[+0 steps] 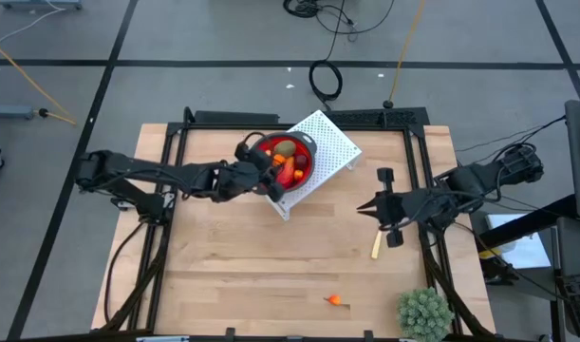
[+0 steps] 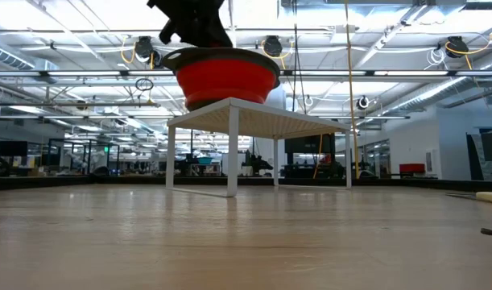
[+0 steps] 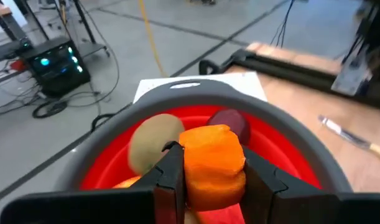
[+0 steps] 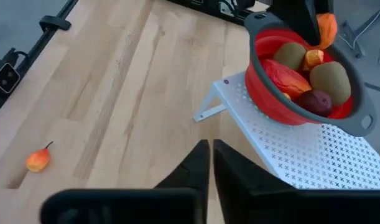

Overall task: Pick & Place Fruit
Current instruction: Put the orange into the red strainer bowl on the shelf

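Clamped in the left gripper [image 3: 207, 186], an orange fruit [image 3: 214, 163] is held over the red bowl [image 1: 307, 163] on the white stand [image 1: 332, 144] at the desk's far edge. Most fruit is already inside. One small orange piece [image 1: 335, 300] is left near the front edge. The right gripper [image 4: 211, 163] is clenched empty, by the right edge.

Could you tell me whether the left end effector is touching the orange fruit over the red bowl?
Touching. In the left wrist view, the left end effector clamps the orange fruit between its fingers, above the red bowl.
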You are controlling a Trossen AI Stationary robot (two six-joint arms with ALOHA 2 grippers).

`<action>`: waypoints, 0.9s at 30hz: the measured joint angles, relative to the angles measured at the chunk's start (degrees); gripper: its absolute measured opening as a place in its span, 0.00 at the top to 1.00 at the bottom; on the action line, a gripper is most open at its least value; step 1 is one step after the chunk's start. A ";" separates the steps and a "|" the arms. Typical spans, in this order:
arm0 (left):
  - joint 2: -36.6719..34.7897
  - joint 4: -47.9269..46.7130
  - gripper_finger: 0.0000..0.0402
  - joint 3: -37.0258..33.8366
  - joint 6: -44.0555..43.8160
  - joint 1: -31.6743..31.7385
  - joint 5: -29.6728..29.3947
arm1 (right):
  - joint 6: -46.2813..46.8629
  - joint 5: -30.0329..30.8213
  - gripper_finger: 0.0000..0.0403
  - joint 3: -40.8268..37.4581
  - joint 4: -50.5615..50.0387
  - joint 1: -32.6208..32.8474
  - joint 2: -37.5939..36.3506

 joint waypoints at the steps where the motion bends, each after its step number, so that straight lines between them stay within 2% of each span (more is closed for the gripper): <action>1: 0.00 -2.99 0.76 1.41 -0.09 0.00 0.03 | -0.32 0.03 0.97 0.00 -0.02 0.00 -0.05; 4: 0.00 -11.20 0.76 5.75 -0.69 0.00 0.14 | -2.03 0.13 1.00 0.00 0.01 -0.02 -0.08; 9: -0.04 -17.62 0.73 9.46 -2.98 0.54 2.74 | -2.53 0.13 0.98 -0.02 0.49 -0.17 -0.08; 16: 2.44 -19.62 0.66 9.51 -5.86 2.12 10.83 | -2.49 0.20 1.00 -0.04 0.50 -0.17 -0.08; 27: 4.46 -23.88 0.57 9.48 -10.95 2.12 12.01 | -2.51 0.22 1.00 -0.04 1.95 -0.17 -0.08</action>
